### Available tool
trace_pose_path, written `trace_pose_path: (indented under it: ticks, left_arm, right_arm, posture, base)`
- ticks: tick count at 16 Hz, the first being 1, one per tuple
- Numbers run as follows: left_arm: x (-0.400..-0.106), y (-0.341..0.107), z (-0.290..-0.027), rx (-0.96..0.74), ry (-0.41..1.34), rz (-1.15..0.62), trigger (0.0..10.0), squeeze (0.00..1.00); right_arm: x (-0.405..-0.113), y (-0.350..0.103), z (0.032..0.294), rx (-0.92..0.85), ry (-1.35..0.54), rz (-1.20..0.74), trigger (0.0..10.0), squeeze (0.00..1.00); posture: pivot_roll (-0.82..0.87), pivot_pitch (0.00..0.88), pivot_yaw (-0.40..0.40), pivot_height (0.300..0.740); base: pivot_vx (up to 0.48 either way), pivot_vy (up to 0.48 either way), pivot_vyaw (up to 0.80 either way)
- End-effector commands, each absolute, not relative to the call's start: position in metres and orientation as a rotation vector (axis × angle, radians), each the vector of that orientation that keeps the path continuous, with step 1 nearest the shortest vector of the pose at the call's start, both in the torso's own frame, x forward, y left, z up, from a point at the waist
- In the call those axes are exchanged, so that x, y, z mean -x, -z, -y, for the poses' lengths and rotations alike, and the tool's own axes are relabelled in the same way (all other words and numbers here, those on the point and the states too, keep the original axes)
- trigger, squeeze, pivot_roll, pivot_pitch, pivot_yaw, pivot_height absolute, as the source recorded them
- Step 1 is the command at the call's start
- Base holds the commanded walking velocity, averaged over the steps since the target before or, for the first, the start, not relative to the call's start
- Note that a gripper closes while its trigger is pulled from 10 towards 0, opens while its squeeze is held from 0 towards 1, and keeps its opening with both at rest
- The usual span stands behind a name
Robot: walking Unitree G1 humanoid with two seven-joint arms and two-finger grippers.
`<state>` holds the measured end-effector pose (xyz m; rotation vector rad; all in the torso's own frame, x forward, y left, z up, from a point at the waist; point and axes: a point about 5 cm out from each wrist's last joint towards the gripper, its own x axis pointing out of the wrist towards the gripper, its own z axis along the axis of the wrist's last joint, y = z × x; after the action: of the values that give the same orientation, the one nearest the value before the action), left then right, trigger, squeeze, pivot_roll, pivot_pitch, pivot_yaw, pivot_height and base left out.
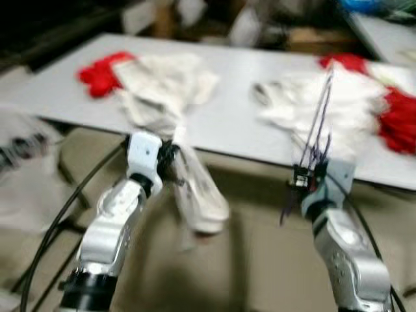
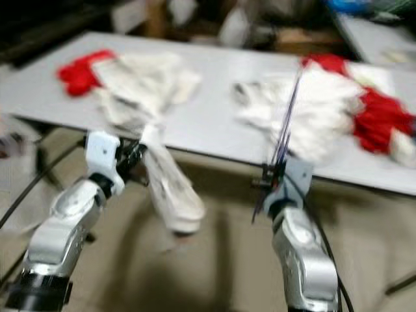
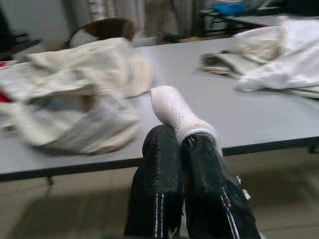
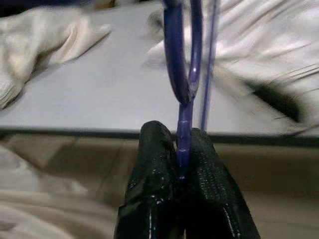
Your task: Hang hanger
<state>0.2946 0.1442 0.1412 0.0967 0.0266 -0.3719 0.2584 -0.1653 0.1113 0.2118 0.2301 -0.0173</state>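
Observation:
A thin purple hanger (image 1: 322, 114) stands upright in front of the table edge, with my right gripper (image 1: 311, 172) shut on its lower part. In the right wrist view the black fingers (image 4: 154, 164) pinch the purple wire (image 4: 182, 59). My left gripper (image 1: 168, 156) is shut on a white garment (image 1: 198, 188) that droops toward the floor. In the left wrist view a bunched white end of the garment (image 3: 172, 107) sticks out past the closed fingertips (image 3: 159, 144). The head views are blurred.
Piles of white clothes (image 1: 162, 81) and red cloth (image 1: 101, 71) lie on the table's left, with more white (image 1: 338, 97) and red (image 1: 398, 123) on the right. Black cables (image 1: 58, 221) run beside my left arm. Beige floor lies below.

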Motion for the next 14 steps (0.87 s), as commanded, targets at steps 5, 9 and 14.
trace_pose_path:
  ticks: [5, 9, 14]
  left_arm:
    - [-0.2985, -0.1497, -0.1535, -0.115, 0.343, 0.000, 10.0, 0.00]
    - [-0.2999, -0.1499, -0.1536, -0.124, 0.351, 0.000, 10.0, 0.00]
    - [-0.3016, -0.1497, -0.1521, -0.096, 0.359, -0.001, 10.0, 0.00]
  right_arm:
    - [-0.2590, -0.1194, 0.1528, -0.230, -0.052, -0.205, 10.0, 0.00]
    - [-0.2604, -0.1185, 0.1541, -0.220, -0.036, -0.206, 10.0, 0.00]
    - [-0.2618, -0.1191, 0.1532, -0.234, -0.038, -0.207, 10.0, 0.00]
  posture:
    - [-0.08, 0.000, 0.011, 0.740]
    - [-0.07, 0.000, 0.012, 0.740]
    - [-0.08, 0.000, 0.015, 0.740]
  base:
    - [0.000, 0.401, 0.00]
    - [0.000, 0.401, 0.00]
    - [0.000, 0.302, 0.00]
